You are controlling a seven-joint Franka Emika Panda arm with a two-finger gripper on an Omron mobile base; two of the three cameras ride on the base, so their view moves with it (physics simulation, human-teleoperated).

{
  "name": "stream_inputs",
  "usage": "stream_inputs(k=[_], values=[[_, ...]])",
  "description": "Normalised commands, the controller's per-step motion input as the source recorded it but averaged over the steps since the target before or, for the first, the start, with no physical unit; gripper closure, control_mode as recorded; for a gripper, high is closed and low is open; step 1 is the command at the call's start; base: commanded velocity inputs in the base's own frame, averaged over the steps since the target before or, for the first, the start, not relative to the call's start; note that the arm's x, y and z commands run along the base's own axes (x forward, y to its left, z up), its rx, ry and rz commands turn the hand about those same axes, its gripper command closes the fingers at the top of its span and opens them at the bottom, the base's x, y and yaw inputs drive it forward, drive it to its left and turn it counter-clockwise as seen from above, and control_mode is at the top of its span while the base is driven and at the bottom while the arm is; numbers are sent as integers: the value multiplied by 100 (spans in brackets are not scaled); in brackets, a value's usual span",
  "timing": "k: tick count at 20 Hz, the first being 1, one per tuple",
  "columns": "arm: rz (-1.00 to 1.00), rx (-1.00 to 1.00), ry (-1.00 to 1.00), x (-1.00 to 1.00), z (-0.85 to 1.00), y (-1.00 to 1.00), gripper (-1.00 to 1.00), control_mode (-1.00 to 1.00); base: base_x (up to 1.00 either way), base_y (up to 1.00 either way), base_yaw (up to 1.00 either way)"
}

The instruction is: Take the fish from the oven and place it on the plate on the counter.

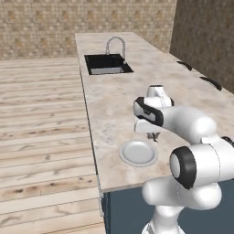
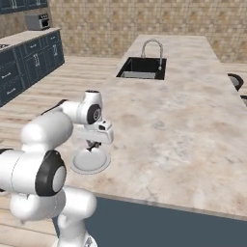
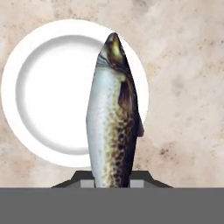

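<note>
My gripper [image 3: 111,183] is shut on the tail end of the fish [image 3: 111,113], a slim silvery fish with a dark speckled side, which is held roughly level. Below it lies the round white plate [image 3: 48,92] on the beige marbled counter [image 3: 188,87]; the fish's head points over the plate's right half. From the base views the gripper [image 1: 153,135] [image 2: 92,144] hovers just above the plate [image 1: 138,153] [image 2: 89,164], near the counter's [image 1: 132,91] front left corner. The oven is in view at the far left.
A black sink [image 1: 108,64] [image 2: 143,68] with a chrome faucet [image 1: 116,45] sits farther back on the counter. The counter edge [image 1: 98,169] runs close by the plate. Dark stools [image 1: 210,82] stand along the far side. Blue cabinets [image 2: 24,62] line the left wall.
</note>
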Motion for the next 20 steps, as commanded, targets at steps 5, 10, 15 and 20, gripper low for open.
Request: stream_inputs(k=[5,10,15,20], values=[[12,12,-17,0,-46,6,100,-100,0,0,0],[13,5,-18,1,-37,5,100,-100,0,0,0],[10,0,-3,12,-25,14,100,-100,0,0,0],[7,-2,0,37,-11,25,100,-100,0,0,0]])
